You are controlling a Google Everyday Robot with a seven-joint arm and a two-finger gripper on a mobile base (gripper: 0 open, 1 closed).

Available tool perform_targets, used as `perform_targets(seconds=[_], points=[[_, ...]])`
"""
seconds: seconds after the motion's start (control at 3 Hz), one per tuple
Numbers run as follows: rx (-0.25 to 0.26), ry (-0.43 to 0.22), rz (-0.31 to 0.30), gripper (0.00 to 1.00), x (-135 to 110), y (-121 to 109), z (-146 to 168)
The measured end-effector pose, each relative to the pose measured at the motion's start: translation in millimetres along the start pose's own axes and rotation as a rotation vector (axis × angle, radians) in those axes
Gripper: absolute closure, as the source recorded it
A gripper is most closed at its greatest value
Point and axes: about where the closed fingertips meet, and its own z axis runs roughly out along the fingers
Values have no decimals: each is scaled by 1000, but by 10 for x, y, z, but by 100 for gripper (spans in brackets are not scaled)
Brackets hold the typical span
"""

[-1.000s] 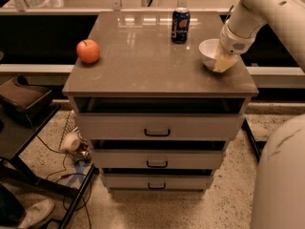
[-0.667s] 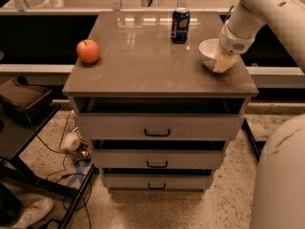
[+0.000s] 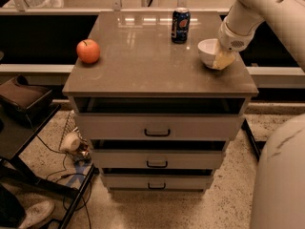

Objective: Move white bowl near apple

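The white bowl (image 3: 207,51) sits on the right side of the cabinet top (image 3: 143,66). My gripper (image 3: 222,59) comes down from the upper right and is at the bowl's right rim, covering that side of it. The orange-red apple (image 3: 88,51) with its short dark stem rests near the left edge of the cabinet top, far from the bowl.
A dark blue soda can (image 3: 180,25) stands upright at the back, just left of the bowl. The cabinet has three drawers (image 3: 157,128) below the top. A dark bag (image 3: 24,97) lies on a black stand and cables lie on the floor to the left.
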Motion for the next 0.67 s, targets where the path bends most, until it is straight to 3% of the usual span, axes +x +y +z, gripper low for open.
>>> perform_targets(seconds=[0.33, 0.67], points=[[119, -10, -100, 100, -364, -29, -398], [188, -44, -196, 100, -727, 87, -674]])
